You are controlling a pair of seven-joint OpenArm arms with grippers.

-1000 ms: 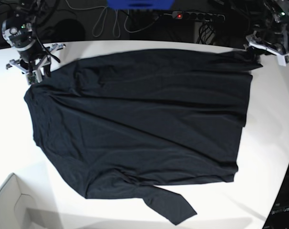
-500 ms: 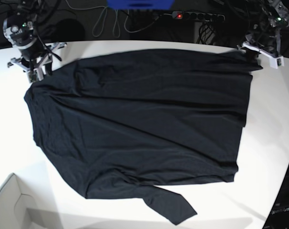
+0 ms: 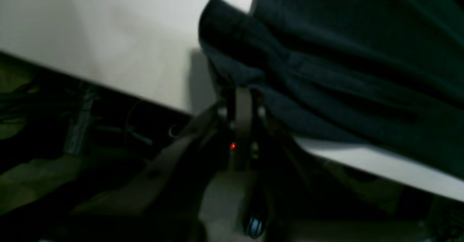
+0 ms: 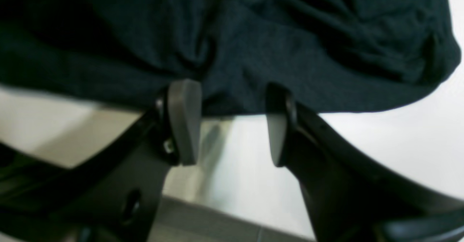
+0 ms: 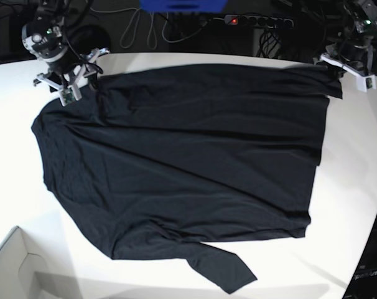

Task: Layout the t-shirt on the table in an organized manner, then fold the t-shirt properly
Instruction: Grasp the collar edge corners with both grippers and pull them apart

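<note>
The white table (image 5: 356, 162) carried the t-shirt (image 5: 182, 156) spread centrally; left gripper (image 3: 242, 100) was clamped on its 1 o'clock corner, right gripper (image 4: 232, 122) stood apart at 10 o'clock, needing to regrasp before an even pull.
</note>
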